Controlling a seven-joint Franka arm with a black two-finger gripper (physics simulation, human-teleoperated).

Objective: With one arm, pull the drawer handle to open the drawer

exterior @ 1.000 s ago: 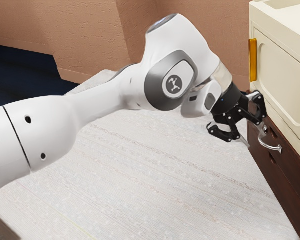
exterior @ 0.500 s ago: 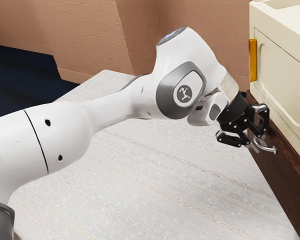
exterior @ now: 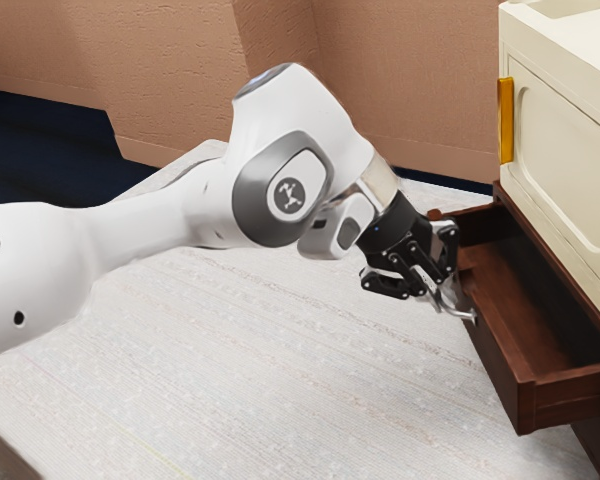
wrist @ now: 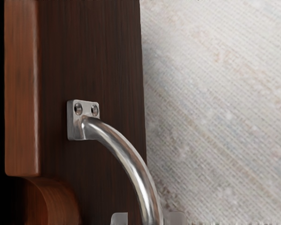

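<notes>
With gripper [exterior: 442, 296] nearly closed, grasping the curved handle [wrist: 131, 166] from both sides, probably for an outward pull without slipping. Screwed on below the top edge of the drawer [exterior: 502, 375], standing well open. Beware the pale cabinet [exterior: 565, 165] over its rear edge when lifting away.

A pale rug [exterior: 280, 380] is lying below the claw [exterior: 435, 290]; a cream cupboard [exterior: 565, 140] is standing near it, a brown wall [exterior: 410, 80] beyond.
</notes>
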